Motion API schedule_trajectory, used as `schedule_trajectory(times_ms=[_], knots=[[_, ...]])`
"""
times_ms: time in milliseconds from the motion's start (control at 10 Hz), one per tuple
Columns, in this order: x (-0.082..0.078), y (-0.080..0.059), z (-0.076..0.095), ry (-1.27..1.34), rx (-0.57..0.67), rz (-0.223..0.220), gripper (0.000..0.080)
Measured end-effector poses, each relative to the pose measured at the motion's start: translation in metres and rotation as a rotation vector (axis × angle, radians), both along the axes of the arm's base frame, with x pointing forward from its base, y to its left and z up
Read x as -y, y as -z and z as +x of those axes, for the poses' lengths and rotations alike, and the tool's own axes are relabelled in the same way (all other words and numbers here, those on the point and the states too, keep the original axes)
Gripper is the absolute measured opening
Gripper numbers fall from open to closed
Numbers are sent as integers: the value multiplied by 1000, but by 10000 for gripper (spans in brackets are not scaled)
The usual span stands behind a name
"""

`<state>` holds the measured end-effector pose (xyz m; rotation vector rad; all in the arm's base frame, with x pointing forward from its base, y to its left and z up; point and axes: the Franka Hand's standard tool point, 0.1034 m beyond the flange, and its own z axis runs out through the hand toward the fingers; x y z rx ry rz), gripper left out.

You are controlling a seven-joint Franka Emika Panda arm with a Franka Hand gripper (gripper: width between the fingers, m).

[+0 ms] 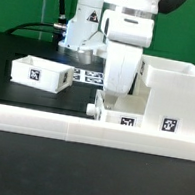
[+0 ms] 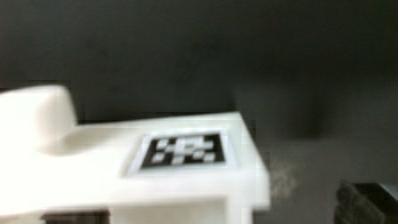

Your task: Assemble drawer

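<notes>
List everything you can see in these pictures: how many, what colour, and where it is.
housing: 1, white, tagged, at the exterior view's right
trays: 2, white, tagged; left tray at the exterior view's left, middle tray beside the housing
rail: 1, white, long and low, across the front
marker board: 1, white with black tags, flat behind the middle tray
table: 1, black
arm: 1, white, top centre
gripper: 1, white, down at the middle tray; open
</notes>
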<state>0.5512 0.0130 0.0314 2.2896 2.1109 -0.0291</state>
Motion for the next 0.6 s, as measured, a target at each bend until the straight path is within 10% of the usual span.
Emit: schedule_trajectory(times_ms=[600], knots=[[31, -31, 12, 3, -38, -24, 649]])
